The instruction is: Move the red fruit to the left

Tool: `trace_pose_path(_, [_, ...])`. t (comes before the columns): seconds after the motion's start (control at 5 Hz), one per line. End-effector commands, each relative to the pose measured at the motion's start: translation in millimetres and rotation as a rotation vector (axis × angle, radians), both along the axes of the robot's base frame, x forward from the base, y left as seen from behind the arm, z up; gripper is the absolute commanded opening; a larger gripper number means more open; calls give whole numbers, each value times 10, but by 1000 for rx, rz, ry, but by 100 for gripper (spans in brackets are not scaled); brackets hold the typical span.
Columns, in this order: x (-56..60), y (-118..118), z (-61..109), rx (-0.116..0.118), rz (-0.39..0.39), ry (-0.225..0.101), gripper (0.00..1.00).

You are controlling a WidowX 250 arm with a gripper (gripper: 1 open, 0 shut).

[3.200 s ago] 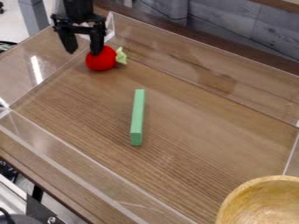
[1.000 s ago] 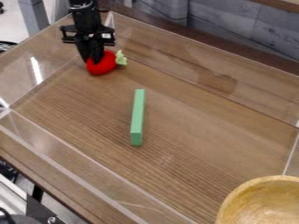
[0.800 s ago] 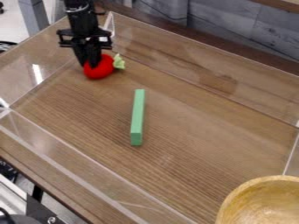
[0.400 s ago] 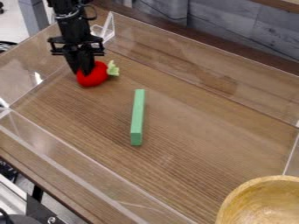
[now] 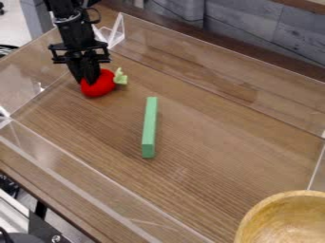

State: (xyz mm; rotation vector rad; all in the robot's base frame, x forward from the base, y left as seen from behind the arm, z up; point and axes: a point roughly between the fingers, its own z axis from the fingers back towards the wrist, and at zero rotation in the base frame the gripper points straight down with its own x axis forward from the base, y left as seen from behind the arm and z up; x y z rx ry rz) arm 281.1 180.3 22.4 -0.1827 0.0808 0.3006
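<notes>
My tool [image 5: 89, 54] is at the red fruit [image 5: 97, 84], upper left of the tabletop [image 5: 210, 71]; can't tell if it's clamped.

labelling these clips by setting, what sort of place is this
Probably a robot test bench or lab workspace: a black gripper at a red toy fruit, a plain wooden tabletop, and loose black cables at the near left corner.
</notes>
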Motion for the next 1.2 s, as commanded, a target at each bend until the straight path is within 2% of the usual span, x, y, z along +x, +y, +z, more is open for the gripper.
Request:
trace_pose_path(0.0, [-137, -11, -65, -37, -9, 35, 0])
trace_pose_path(0.4, [-199, -60, -107, -84, -48, 63, 0])
trace_pose_path(1.0, [-209, -94, -109, -143, -104, 90, 0])
